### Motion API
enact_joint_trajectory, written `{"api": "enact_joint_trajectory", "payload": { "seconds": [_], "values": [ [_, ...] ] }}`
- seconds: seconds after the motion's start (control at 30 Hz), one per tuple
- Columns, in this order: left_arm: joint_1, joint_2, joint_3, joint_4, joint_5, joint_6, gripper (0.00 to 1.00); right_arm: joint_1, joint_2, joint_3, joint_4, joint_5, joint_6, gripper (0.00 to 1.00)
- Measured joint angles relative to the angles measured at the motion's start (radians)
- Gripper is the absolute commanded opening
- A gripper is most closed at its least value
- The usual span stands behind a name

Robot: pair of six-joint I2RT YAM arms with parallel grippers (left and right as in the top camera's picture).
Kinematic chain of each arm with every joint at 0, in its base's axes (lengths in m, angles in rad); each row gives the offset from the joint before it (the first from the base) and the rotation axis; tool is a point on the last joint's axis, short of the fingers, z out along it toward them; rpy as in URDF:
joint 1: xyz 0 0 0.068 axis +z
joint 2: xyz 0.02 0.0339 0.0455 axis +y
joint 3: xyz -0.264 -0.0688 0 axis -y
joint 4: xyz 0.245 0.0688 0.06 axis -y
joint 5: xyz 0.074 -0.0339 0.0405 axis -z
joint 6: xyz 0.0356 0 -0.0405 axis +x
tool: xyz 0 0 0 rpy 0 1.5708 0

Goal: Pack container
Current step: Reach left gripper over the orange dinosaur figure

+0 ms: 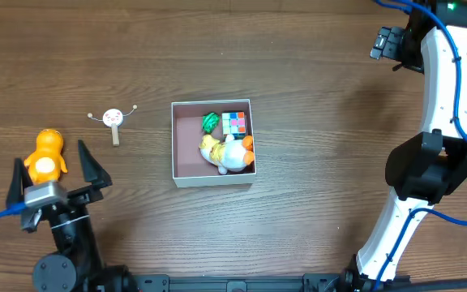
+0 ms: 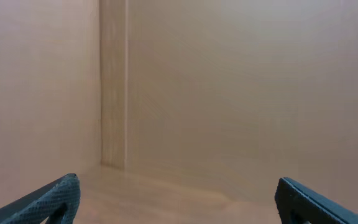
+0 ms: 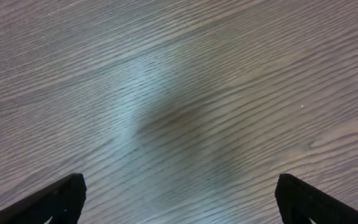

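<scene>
Container (image 1: pixel 186 154) holding toys (image 1: pixel 229 148), left pincer (image 1: pixel 48 152) spread wide

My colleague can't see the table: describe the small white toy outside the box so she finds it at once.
Find the container mid-table, then look left of it. The white toy lies by itself: a round face on a short stick, unlike the bulkier orange figure further left.

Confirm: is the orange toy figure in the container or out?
Out. The orange toy figure sits on the table, well to the left of the container and outside its white walls.
</scene>
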Motion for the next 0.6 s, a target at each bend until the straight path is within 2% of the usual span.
{"api": "enact_joint_trajectory", "payload": {
  "seconds": [0.23,0.37,0.57,0.6],
  "values": [
    [0.0,0.024,0.002,-0.085,-0.007,-0.114,1.0,0.0,0.0,0.0,0.0,0.0,0.0,1.0],
    [0.0,0.088,0.017,-0.129,-0.005,-0.137,1.0,0.0,0.0,0.0,0.0,0.0,0.001,1.0],
    [0.0,0.231,0.217,-0.367,0.105,-0.153,1.0,0.0,0.0,0.0,0.0,0.0,0.0,1.0],
    [0.0,0.249,0.247,-0.368,0.117,-0.153,1.0,0.0,0.0,0.0,0.0,0.0,0.001,1.0]
  ]
}}
